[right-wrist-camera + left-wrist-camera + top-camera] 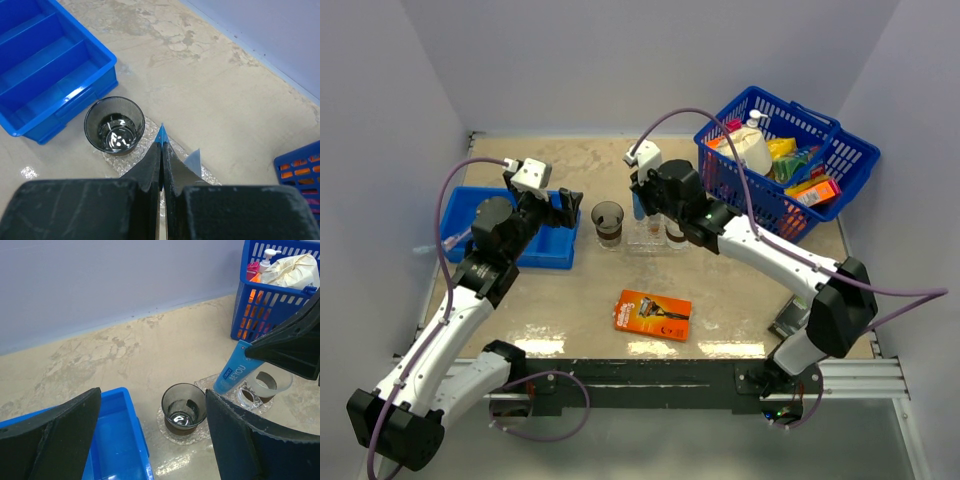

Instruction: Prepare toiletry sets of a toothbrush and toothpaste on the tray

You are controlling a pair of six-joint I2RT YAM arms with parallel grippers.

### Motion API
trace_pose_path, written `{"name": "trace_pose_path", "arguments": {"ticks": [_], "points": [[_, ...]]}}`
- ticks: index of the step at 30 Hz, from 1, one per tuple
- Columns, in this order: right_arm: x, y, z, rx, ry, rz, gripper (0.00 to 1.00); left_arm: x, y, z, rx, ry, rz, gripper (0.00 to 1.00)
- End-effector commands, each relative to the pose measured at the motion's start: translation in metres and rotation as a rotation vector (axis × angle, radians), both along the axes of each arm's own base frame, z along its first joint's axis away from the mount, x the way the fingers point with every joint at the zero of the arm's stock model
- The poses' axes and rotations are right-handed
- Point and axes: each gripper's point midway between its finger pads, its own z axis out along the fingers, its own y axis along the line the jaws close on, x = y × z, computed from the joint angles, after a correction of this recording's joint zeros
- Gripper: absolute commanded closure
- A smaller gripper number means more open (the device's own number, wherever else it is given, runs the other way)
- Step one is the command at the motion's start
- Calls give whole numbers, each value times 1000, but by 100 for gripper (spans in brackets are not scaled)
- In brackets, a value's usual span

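Blue plastic makes up the biggest things: the compartment bin (545,250) under the left arm and the wire basket (770,210) at the far right. Between them lies the clear tray (648,242), with a pale cup (270,382) standing on it and a dark cup (184,407) just beside it on the bin side.

The toothpaste (234,374) hangs over the tray. Its long axis is tilted, the upper end pinched flat between the closed fingers of the right gripper (161,150) and the lower end slanting down toward the gap between the two cups, near the pale cup's rim.

The left gripper (152,395) is spread wide and holds nothing. It hovers by the bin's corner, farther from the tube.

As I judge it, the drop is the right arm's job, and it depends on lining the low end up with a cup mouth.
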Motion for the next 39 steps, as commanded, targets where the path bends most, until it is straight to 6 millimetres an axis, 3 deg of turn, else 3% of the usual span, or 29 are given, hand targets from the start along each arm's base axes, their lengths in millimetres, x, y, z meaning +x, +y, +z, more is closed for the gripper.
{"name": "trace_pose_path", "arguments": {"ticks": [1, 22, 39], "points": [[11, 5, 18, 42, -79, -24, 100, 1, 6, 14, 7, -47, 19, 11], [17, 7, 6, 40, -81, -40, 100, 1, 6, 12, 12, -44, 17, 11], [22, 13, -17, 29, -48, -47, 100, 2, 5, 10, 15, -39, 17, 11]]}}
